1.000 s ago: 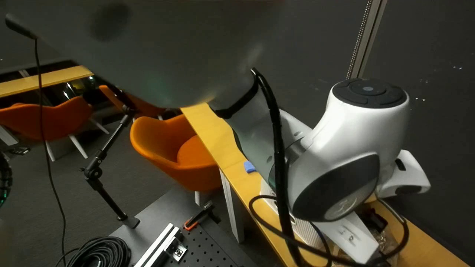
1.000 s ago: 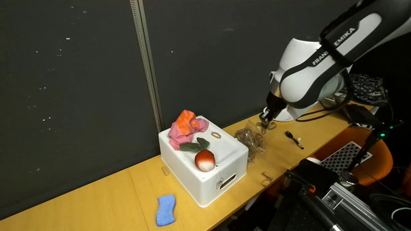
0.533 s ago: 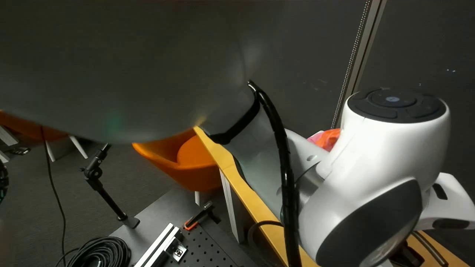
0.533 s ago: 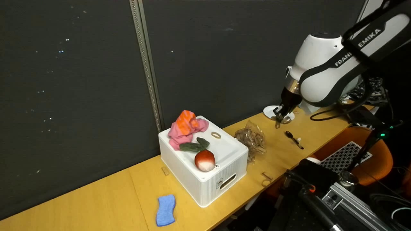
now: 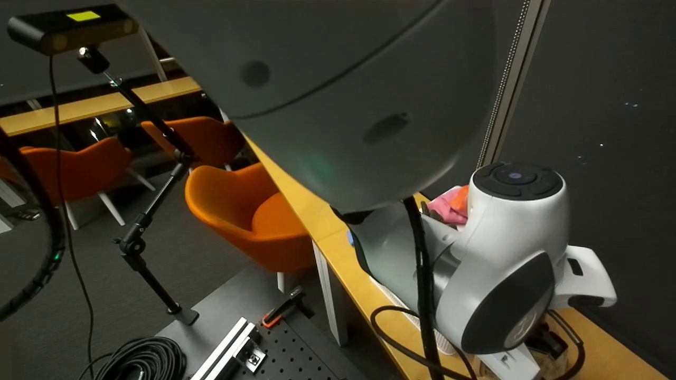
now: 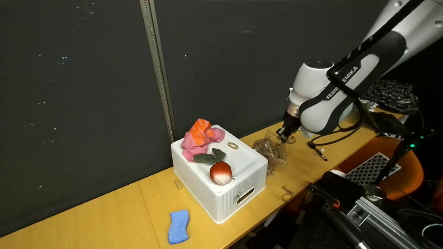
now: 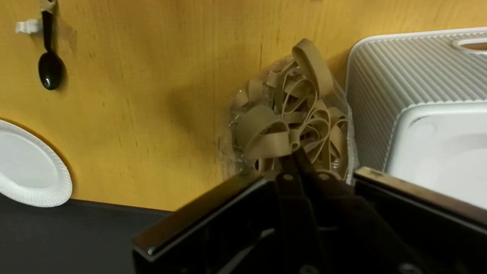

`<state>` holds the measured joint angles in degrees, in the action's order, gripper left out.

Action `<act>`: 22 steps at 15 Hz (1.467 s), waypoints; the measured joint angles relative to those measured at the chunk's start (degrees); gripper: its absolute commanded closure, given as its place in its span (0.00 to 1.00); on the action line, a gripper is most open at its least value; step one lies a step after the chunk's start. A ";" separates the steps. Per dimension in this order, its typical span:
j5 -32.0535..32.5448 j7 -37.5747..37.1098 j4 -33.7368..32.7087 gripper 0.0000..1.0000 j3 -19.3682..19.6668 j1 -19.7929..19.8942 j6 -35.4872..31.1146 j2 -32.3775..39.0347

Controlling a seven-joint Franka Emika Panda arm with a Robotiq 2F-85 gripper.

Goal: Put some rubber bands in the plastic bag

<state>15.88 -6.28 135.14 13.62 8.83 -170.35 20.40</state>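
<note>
Gripping a tan rubber band (image 7: 272,144) in narrowed fingertips, the gripper (image 7: 295,160) hangs by a clear plastic bag (image 7: 350,137), its tips in line with the bag's contents in the wrist view. The two dark fingers nearly meet, and the held band loops out to their left; whether a small curl beside it belongs to the same band cannot be told. The bag rests on the wooden table (image 6: 104,207) just beside a white ribbed box (image 6: 230,200) and contains many loose bands (image 7: 300,87). Clearance between the held band and those below cannot be judged.

At the left of the wrist view lie a black spoon (image 7: 49,64) and a white plate (image 7: 62,186) with a fluted rim.

In an exterior view, the box bears a pink and orange cloth (image 6: 199,138), a dark green item (image 6: 207,158) of unclear kind, a rounded red and white object (image 6: 220,173) and a flat band (image 6: 233,145). Two further bands (image 6: 287,197) lie near the table's edge, and a pale band (image 6: 178,184) lies just beside the box. A blue sponge-like piece (image 6: 179,226) is well apart from the bag. In an exterior view, the robot arm (image 5: 343,132) hides much of the table; an orange chair (image 5: 237,211) stands alongside.
</note>
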 measured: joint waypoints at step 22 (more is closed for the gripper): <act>-8.69 10.55 -10.57 0.11 -7.65 4.37 -1.91 8.54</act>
<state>7.19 4.27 124.58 5.98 13.20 -172.26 28.94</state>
